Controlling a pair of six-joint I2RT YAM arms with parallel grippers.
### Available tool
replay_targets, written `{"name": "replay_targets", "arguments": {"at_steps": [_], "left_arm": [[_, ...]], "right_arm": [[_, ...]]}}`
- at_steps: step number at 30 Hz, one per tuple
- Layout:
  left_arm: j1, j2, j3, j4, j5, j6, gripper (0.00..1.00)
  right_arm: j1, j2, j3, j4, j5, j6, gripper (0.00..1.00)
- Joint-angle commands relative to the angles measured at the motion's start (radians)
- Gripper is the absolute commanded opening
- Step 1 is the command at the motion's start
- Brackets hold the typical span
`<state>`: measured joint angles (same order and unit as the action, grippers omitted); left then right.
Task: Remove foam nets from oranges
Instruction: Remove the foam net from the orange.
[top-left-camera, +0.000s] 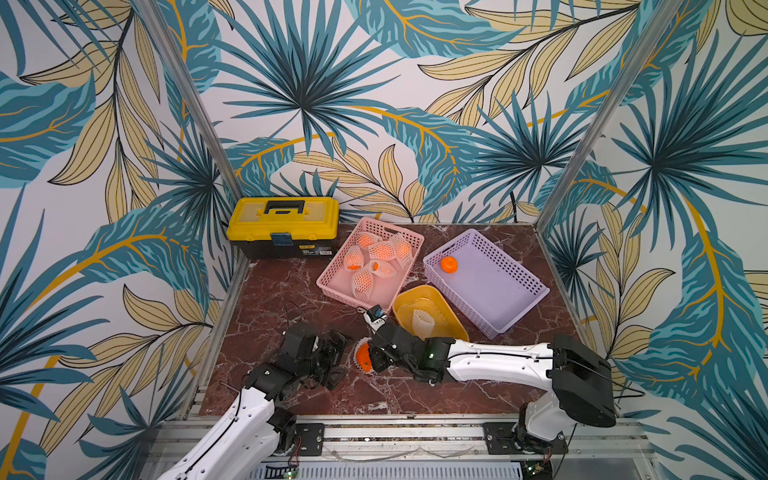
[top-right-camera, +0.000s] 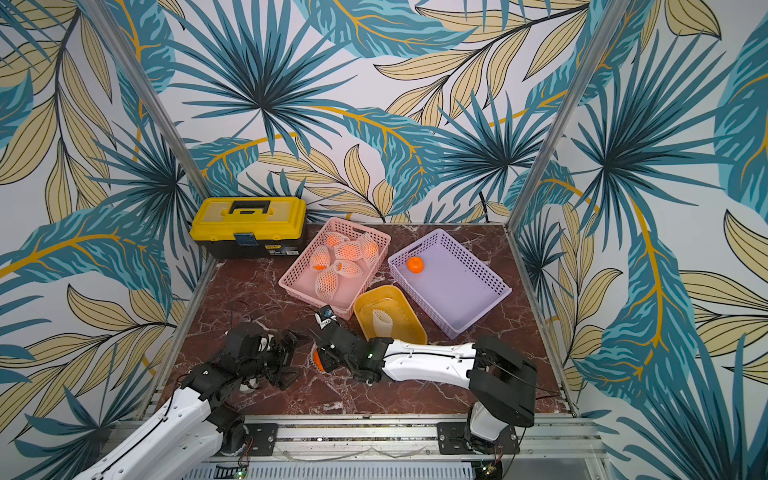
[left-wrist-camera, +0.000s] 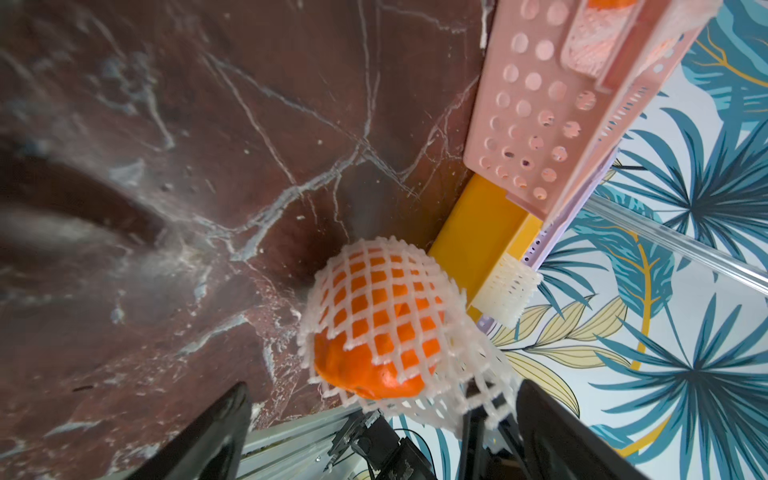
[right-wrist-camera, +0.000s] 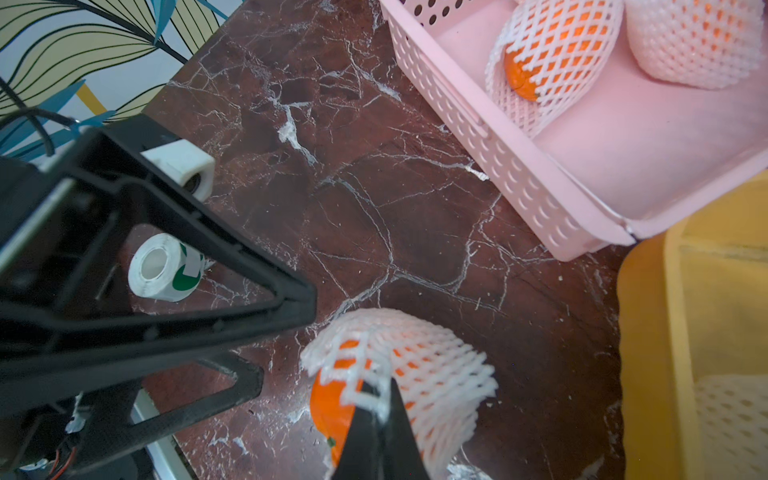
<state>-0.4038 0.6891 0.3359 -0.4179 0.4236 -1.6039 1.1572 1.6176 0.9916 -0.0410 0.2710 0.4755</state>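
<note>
Your right gripper is clenched on the rim of a foam net. Its two black tips pinch the white mesh where it folds over the orange. That fruit sits on the marble table toward the front, near the pink basket and the yellow tub but apart from both. The mesh covers most of it and leaves one end bare. Your left gripper stands released, with its fingers spread wide on either side of the same netted fruit. I cannot tell whether either finger touches the mesh. In both top views the two grippers face each other across it. The pink basket holds several wrapped oranges lying together. The purple basket holds one bare orange in the corner nearest the pink one, and an empty net stands upright in the yellow tub. A white tape roll lies on the table close by the left gripper, and a yellow toolbox sits at the back left corner.
</note>
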Motion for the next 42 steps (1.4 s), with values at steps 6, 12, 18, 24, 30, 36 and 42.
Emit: {"name": "replay_targets", "arguments": {"at_steps": [6, 12, 18, 24, 30, 36, 42], "left_arm": [[-0.056, 0.04, -0.001, 0.073, -0.057, -0.066, 1.0], [-0.13, 0.057, -0.027, 0.135, -0.13, -0.144, 1.0], [-0.139, 0.093, -0.069, 0.256, -0.168, -0.162, 0.87], [-0.145, 0.186, -0.078, 0.374, -0.153, -0.159, 0.81], [-0.154, 0.285, -0.052, 0.421, -0.14, -0.154, 0.69], [-0.162, 0.322, -0.037, 0.442, -0.147, -0.155, 0.33], [-0.167, 0.3, -0.031, 0.435, -0.161, -0.184, 0.11]], "right_arm": [[-0.018, -0.018, -0.036, -0.017, -0.008, 0.081, 0.05], [-0.022, -0.021, -0.042, -0.017, -0.008, 0.092, 0.09], [-0.028, -0.023, -0.05, -0.017, -0.018, 0.095, 0.12], [-0.038, -0.027, -0.057, -0.012, -0.032, 0.097, 0.14], [-0.042, -0.028, -0.068, 0.002, -0.045, 0.088, 0.15], [-0.044, -0.039, -0.079, 0.013, -0.062, 0.07, 0.2], [-0.044, -0.074, -0.092, 0.008, -0.093, 0.023, 0.4]]}}
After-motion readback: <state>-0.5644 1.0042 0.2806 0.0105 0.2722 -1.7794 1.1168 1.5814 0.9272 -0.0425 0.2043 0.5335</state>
